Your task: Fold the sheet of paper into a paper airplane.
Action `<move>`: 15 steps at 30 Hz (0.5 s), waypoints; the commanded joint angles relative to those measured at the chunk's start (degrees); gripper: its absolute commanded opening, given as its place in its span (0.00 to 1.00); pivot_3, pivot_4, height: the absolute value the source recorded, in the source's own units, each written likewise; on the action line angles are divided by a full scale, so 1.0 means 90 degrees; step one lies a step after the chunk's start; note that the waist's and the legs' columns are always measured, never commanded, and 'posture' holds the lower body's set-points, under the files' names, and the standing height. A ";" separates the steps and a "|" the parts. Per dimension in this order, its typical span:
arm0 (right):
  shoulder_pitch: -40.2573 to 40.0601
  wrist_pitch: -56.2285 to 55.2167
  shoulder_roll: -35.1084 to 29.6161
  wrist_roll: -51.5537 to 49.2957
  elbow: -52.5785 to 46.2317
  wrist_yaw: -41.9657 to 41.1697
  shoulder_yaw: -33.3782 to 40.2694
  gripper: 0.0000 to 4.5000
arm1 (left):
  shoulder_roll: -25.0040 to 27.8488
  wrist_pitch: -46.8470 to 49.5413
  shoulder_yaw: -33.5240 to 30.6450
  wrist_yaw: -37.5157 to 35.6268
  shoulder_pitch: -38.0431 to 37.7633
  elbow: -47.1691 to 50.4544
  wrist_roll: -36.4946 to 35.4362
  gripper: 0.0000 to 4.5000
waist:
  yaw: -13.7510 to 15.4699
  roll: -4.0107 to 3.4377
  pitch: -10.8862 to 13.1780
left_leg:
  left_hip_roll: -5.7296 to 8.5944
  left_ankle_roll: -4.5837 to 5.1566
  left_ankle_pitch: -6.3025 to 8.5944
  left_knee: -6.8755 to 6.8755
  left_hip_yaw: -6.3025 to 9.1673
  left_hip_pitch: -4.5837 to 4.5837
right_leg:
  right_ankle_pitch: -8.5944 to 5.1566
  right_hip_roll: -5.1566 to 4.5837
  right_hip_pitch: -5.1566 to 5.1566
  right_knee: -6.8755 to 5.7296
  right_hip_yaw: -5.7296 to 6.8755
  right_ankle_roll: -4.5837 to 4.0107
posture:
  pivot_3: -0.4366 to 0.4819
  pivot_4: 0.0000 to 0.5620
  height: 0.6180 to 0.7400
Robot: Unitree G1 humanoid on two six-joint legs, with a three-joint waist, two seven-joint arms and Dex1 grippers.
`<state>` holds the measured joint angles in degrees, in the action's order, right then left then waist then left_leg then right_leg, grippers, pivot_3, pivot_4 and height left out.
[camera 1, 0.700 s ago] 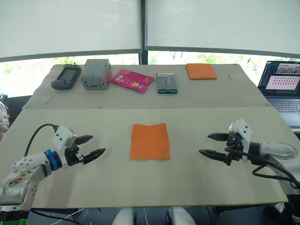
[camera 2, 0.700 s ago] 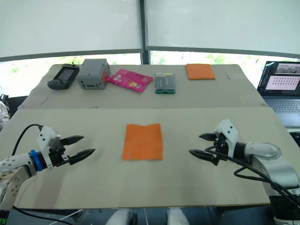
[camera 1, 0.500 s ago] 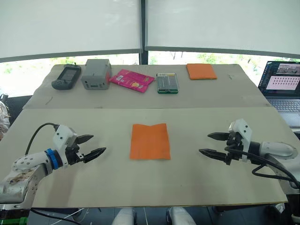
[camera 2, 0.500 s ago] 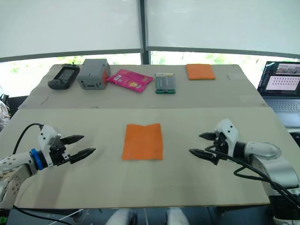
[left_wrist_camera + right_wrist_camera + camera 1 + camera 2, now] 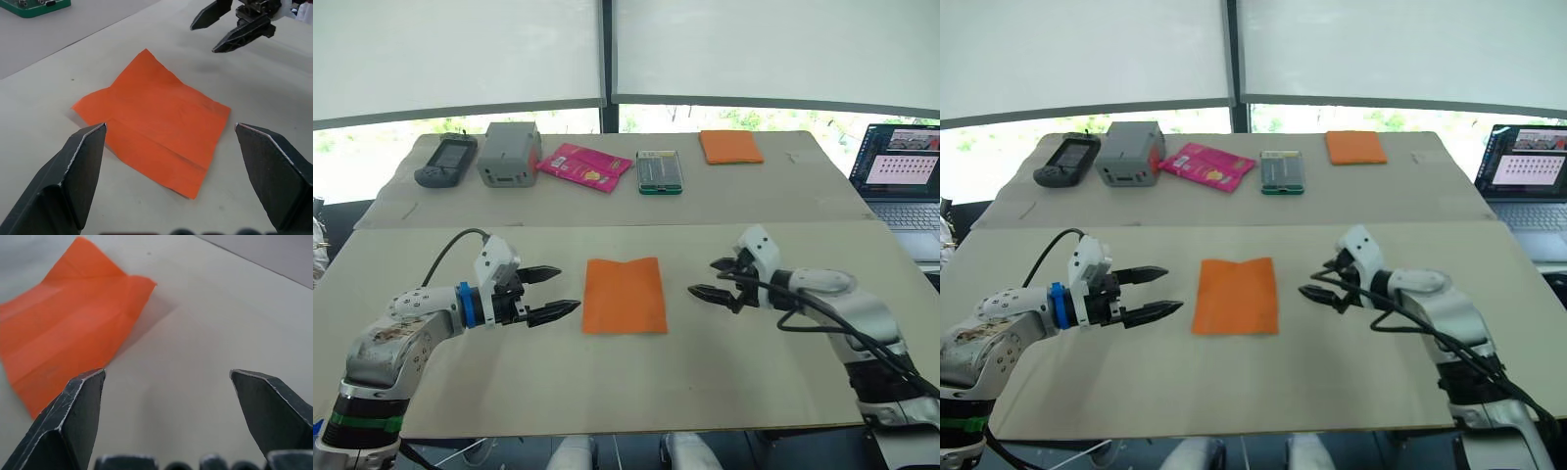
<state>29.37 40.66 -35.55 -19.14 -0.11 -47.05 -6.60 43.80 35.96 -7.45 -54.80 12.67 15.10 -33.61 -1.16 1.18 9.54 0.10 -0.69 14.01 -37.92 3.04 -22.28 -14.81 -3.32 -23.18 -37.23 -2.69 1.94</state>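
1. Both grippers, left gripper (image 5: 551,292) and right gripper (image 5: 709,278), have been brought inward, fingers spread apart, empty.
2. Between them the sheet of paper (image 5: 625,295) lies flat on the table (image 5: 626,382), untouched.
3. First fold is judged imminent.

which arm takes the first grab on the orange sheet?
Right. The left gripper is open with fingertips almost at the sheet edge; the right gripper, also open, sits a bit further from its side but is moving faster. Likely both are needed.
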 commanded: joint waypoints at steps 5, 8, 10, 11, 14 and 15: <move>0.0888 -0.0281 0.1278 0.0281 0.1445 0.0227 -0.0297 1.00 | -0.0108 -0.0116 -0.0184 0.0474 -0.0350 0.0274 0.0153 0.99 | -0.0038 0.0001 0.0000 | 0.0001 -0.0001 -0.0001 0.0000 0.0002 0.0002 | 0.0002 -0.0004 -0.0007 -0.0012 -0.0005 -0.0001 | 0.48 0.27 1.00; 0.1131 -0.0328 0.1617 0.0373 0.1876 0.0232 -0.0333 0.88 | -0.0116 -0.0161 -0.0216 0.0561 -0.0485 0.0308 0.0195 1.00 | -0.0075 0.0001 0.0000 | 0.0000 -0.0002 -0.0001 0.0000 0.0008 0.0008 | 0.0002 -0.0004 -0.0010 -0.0026 -0.0009 -0.0001 | 0.48 0.27 1.00; 0.1158 -0.0298 0.1733 0.0317 0.1906 0.0179 -0.0256 0.74 | -0.0136 -0.0127 -0.0294 0.0633 -0.0515 0.0304 0.0152 1.00 | -0.0053 0.0001 0.0000 | 0.0000 -0.0007 -0.0004 0.0000 0.0010 0.0007 | 0.0002 -0.0003 -0.0015 -0.0039 -0.0006 -0.0001 | 0.48 0.27 1.00; 0.1159 -0.0297 0.1760 0.0302 0.1900 0.0151 -0.0234 0.66 | -0.0141 -0.0107 -0.0315 0.0655 -0.0515 0.0300 0.0130 1.00 | -0.0039 0.0001 0.0000 | 0.0000 -0.0010 -0.0006 0.0000 0.0010 0.0007 | 0.0002 -0.0004 -0.0015 -0.0044 -0.0003 -0.0002 | 0.48 0.27 1.00; 0.1091 -0.0168 0.1827 0.0205 0.1739 0.0003 -0.0264 0.44 | -0.0132 -0.0124 -0.0353 0.0665 -0.0566 0.0258 0.0127 1.00 | -0.0040 0.0001 0.0000 | 0.0002 -0.0013 -0.0008 0.0000 0.0012 0.0009 | 0.0002 -0.0006 -0.0015 -0.0043 -0.0007 -0.0002 | 0.48 0.27 1.00; 0.1067 -0.0140 0.1849 0.0190 0.1694 -0.0021 -0.0276 0.35 | -0.0139 -0.0142 -0.0360 0.0670 -0.0578 0.0234 0.0139 1.00 | -0.0050 0.0001 0.0000 | 0.0002 -0.0013 -0.0008 0.0000 0.0012 0.0010 | 0.0002 -0.0006 -0.0015 -0.0044 -0.0009 -0.0002 | 0.48 0.27 1.00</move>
<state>38.98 39.23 -19.20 -16.09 17.38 -46.19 -9.90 42.61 35.42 -9.24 -48.88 7.65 15.93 -31.74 -1.61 1.19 9.54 0.12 -0.80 13.94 -37.93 3.15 -22.18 -14.79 -3.38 -23.31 -37.64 -2.78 1.93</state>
